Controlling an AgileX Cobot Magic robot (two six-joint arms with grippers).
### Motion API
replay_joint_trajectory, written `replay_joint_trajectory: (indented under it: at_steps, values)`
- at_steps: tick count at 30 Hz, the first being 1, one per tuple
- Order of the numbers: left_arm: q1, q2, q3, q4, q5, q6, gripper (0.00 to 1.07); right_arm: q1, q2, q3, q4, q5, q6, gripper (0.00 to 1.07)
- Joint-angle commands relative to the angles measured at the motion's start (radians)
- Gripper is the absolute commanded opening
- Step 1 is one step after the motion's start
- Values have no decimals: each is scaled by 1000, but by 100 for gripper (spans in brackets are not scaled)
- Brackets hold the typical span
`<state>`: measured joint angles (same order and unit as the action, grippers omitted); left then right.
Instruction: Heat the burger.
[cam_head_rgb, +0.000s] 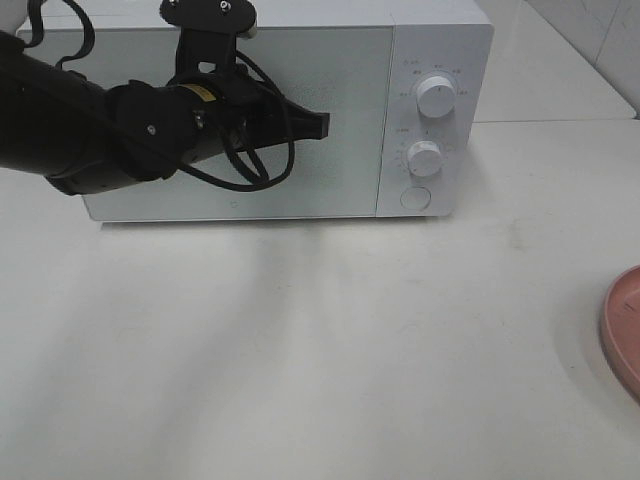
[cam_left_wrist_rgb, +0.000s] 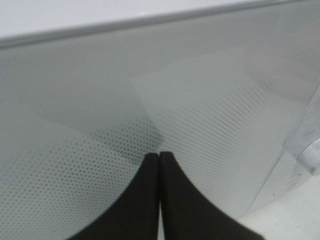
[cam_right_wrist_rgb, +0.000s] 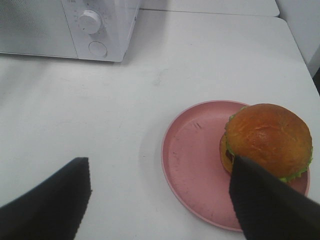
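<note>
While the left gripper (cam_head_rgb: 322, 124), fingers pressed together, points at the microwave (cam_head_rgb: 440, 40) door, its dial lettering unreadable, the right gripper (cam_right_wrist_rgb: 160, 200) hangs spread; the burger (cam_right_wrist_rgb: 267, 137) sits at the pink plate's (cam_right_wrist_rgb: 192, 150) three o'clock.

Your high camera looks down at the bench (cam_head_rgb: 300, 340) and the microwave (cam_head_rgb: 300, 60) front. Your left wrist camera faces the microwave door (cam_left_wrist_rgb: 100, 90) from very near. Your right wrist camera looks down at the plate (cam_right_wrist_rgb: 195, 150); it shares the microwave knobs (cam_right_wrist_rgb: 90, 21) with the high view.
</note>
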<state>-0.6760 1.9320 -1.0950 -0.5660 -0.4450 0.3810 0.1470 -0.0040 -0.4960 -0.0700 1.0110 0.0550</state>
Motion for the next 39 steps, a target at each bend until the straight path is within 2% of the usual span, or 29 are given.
replay_joint_trajectory:
  at_steps: [1,2,4,10,11,12,13,14,15,16,17,24,27,32,34,36,37,38,39]
  values:
    - [20,-19,-25,-3,-23,2,0,-7,-29,0,-1,-13,-6,76]
    - [20,-19,-25,-3,-23,2,0,-7,-29,0,-1,-13,-6,76]
    - [2,-56,-15,18,96,2,0,-7,-29,0,-1,-13,-6,76]
    - [-18,-108,29,21,215,2,1,-7,-29,0,-1,-13,-6,76]
    - [-18,-115,37,21,253,2,5,-7,-29,0,-1,-13,-6,76]
    - [-18,-132,53,21,342,2,22,-7,-29,0,-1,-13,-6,76]
    - [-18,-132,53,21,342,2,22,-7,-29,0,-1,-13,-6,76]
    - [-15,-146,62,21,423,2,54,-7,-29,0,-1,-13,-6,76]
    - [-15,-146,62,21,423,2,54,-7,-29,0,-1,-13,-6,76]
    - [-16,-152,68,21,461,2,73,-7,-29,0,-1,-13,-6,76]
    - [-16,-165,69,28,540,2,102,-7,-29,0,-1,-13,-6,76]
    - [-16,-200,69,103,738,1,99,-7,-29,0,-1,-13,-6,76]
    - [-16,-236,69,161,887,-1,99,-7,-29,0,-1,-13,-6,76]
    - [-16,-282,69,186,1070,-2,99,-7,-29,0,-1,-13,-6,76]
    - [-14,-309,69,200,1131,-12,99,-7,-29,0,-1,-13,-6,76]
    - [20,-345,69,207,1211,-66,99,-7,-29,0,-1,-13,-6,76]
    - [20,-345,69,207,1211,-66,99,-7,-29,0,-1,-13,-6,76]
    - [58,-368,69,210,1254,-99,99,-7,-29,0,-1,-13,-6,76]
    - [82,-382,69,210,1277,-108,99,-7,-29,0,-1,-13,-6,76]
